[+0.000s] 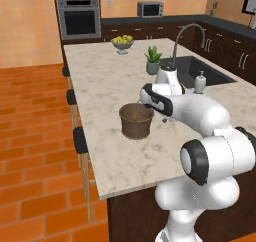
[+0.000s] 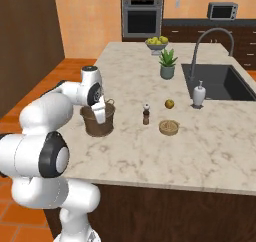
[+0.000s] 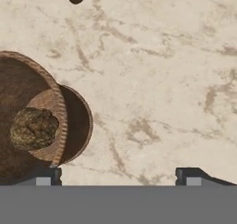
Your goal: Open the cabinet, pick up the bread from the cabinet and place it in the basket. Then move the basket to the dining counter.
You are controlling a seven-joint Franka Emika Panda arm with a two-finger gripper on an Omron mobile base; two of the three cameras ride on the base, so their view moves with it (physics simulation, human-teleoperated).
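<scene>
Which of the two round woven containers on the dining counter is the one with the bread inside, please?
The taller brown basket beside the gripper; the hand view shows the bread lying in it. The shallow, lighter woven bowl sits apart, near the pepper mill.

The basket (image 1: 136,120) is a small round brown woven bucket, tapering a little toward its base, with a thin rim. It stands upright on the dining counter (image 1: 115,156), a large island with a pale beige speckled stone top and a dark wood base, and sits near the counter's left long edge, toward the near end. Inside the basket, seen from above, lies the bread (image 3: 33,128): a rough, dark brown-olive roundish lump resting on the woven bottom, below the rim.
</scene>
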